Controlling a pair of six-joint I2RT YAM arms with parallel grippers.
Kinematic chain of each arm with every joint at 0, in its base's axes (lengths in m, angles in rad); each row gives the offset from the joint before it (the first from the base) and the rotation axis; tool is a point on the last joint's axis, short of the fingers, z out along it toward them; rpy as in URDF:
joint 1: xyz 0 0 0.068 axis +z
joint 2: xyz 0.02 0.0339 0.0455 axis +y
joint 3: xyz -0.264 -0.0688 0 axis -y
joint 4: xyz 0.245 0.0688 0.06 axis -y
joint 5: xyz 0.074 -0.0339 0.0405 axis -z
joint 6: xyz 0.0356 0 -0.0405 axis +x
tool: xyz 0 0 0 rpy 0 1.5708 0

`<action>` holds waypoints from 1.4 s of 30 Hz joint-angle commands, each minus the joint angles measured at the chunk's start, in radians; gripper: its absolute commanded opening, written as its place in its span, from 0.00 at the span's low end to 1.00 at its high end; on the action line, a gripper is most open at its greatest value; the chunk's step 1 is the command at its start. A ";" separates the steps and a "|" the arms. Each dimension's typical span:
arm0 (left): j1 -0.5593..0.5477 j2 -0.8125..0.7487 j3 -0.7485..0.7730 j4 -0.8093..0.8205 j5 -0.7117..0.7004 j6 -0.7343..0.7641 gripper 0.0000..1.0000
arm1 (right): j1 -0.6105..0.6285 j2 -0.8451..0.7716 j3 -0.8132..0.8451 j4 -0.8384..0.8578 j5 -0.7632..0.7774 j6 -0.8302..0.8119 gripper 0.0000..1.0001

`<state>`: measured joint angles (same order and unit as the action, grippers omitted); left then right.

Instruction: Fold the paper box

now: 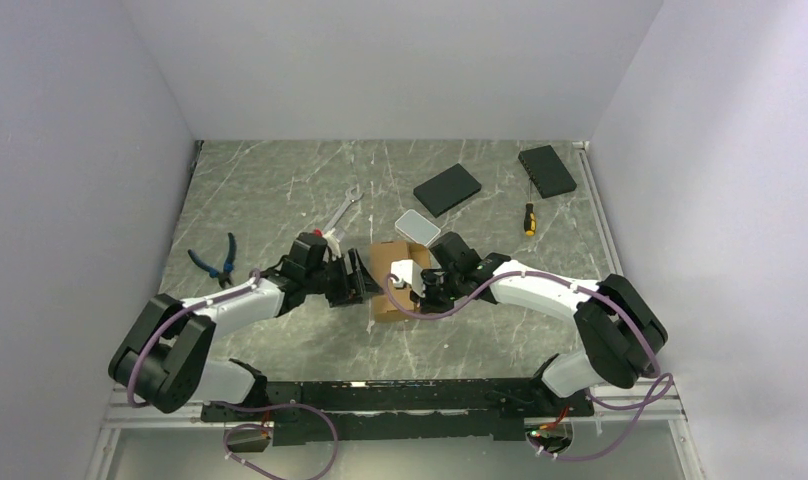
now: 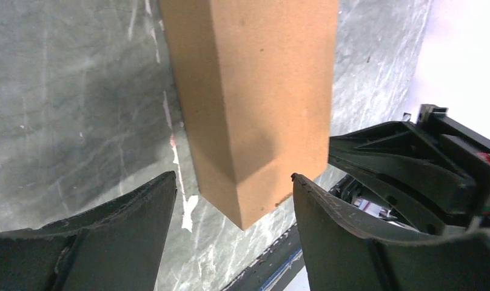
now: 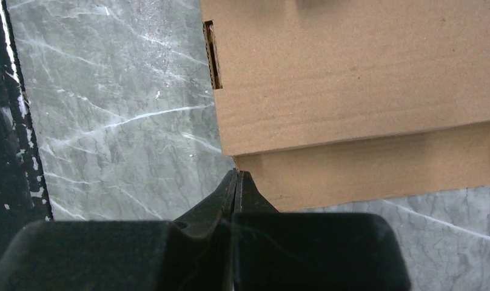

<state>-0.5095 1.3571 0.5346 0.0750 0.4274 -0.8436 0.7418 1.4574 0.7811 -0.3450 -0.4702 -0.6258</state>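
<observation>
Paper box sat at centre of surface, already carton-shaped (closing flap seemingly left). Left gripper at its 9 o'clock, jaws released astride corner. Right gripper at 3 o'clock, jaws clenched empty at flap edge.

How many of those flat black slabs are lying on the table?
2. One black slab lies just beyond the small white case; the other slab sits near the far right corner of the table, past the screwdriver. Another might be hidden from view.
</observation>
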 commanded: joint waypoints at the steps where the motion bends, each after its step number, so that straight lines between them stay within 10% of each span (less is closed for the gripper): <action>1: -0.003 -0.061 0.052 -0.027 0.027 -0.012 0.75 | -0.002 -0.021 0.020 0.008 0.010 -0.037 0.00; 24: -0.003 0.056 0.039 -0.072 -0.012 -0.003 0.50 | -0.004 -0.061 -0.031 -0.017 -0.077 -0.193 0.00; 42: -0.003 0.091 0.048 -0.050 0.021 0.009 0.47 | -0.014 -0.013 -0.005 0.066 0.051 0.021 0.00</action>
<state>-0.5095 1.4281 0.5701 0.0395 0.4595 -0.8585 0.7345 1.4353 0.7563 -0.3237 -0.4561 -0.6579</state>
